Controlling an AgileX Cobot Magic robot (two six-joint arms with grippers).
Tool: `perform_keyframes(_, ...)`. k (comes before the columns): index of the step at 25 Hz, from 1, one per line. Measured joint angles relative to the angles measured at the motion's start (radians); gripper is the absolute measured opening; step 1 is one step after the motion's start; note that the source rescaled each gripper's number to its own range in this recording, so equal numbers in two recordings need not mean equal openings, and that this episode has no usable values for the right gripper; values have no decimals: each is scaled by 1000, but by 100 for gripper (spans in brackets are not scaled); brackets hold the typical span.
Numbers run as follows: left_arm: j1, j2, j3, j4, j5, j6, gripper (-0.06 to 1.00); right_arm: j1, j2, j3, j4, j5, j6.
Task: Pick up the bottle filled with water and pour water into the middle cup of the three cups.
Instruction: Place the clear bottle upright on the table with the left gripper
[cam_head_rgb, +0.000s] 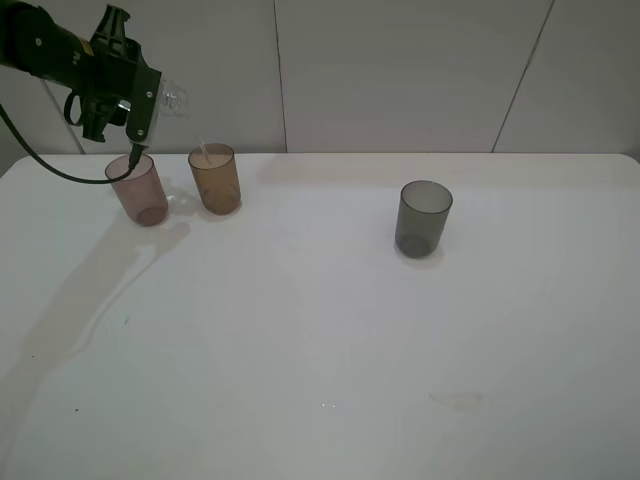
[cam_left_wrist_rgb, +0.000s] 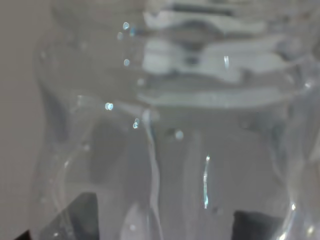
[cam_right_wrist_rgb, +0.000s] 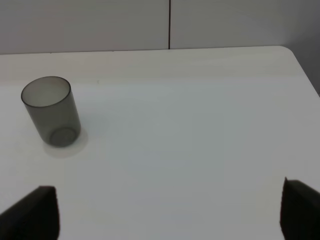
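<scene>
My left gripper (cam_head_rgb: 146, 104) is shut on the clear bottle (cam_head_rgb: 171, 100) and holds it tilted high over the table's far left, mouth toward the right. The bottle fills the left wrist view (cam_left_wrist_rgb: 165, 125), between dark fingertips (cam_left_wrist_rgb: 75, 217). Below it stand the pinkish-mauve cup (cam_head_rgb: 139, 189) and, to its right, the amber-brown middle cup (cam_head_rgb: 215, 178). A thin pale streak (cam_head_rgb: 203, 151) runs down into the amber cup's rim. The smoky grey cup (cam_head_rgb: 423, 218) stands apart at centre right and shows in the right wrist view (cam_right_wrist_rgb: 50, 111). My right gripper (cam_right_wrist_rgb: 165, 220) is open and empty, away from the grey cup.
The white table (cam_head_rgb: 320, 350) has a faint wet smear (cam_head_rgb: 456, 401) near the front right. A panelled wall (cam_head_rgb: 400, 70) rises behind the table. The table's right corner (cam_right_wrist_rgb: 292, 52) shows in the right wrist view.
</scene>
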Motion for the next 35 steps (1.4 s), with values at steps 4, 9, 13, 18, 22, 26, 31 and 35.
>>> perform_keyframes(4,0,0,0,1,-24,3,1,0,0,0,0,0,0)
perform_keyframes(9,0,0,0,3,-53,4,1,0,0,0,0,0,0)
perform_keyframes(13,0,0,-1,4,-74,4,1,0,0,0,0,0,0)
perform_keyframes(18,0,0,-1,37,-76,6,1,0,0,0,0,0,0)
perform_keyframes(22,0,0,-1,41,-78,6,1,0,0,0,0,0,0)
perform_keyframes(26,0,0,-1,50,-79,17,1,0,0,0,0,0,0)
perform_keyframes(31,0,0,-1,53,-79,44,1,0,0,0,0,0,0)
perform_keyframes(35,-3,0,-1,64,-79,56,1,0,0,0,0,0,0)
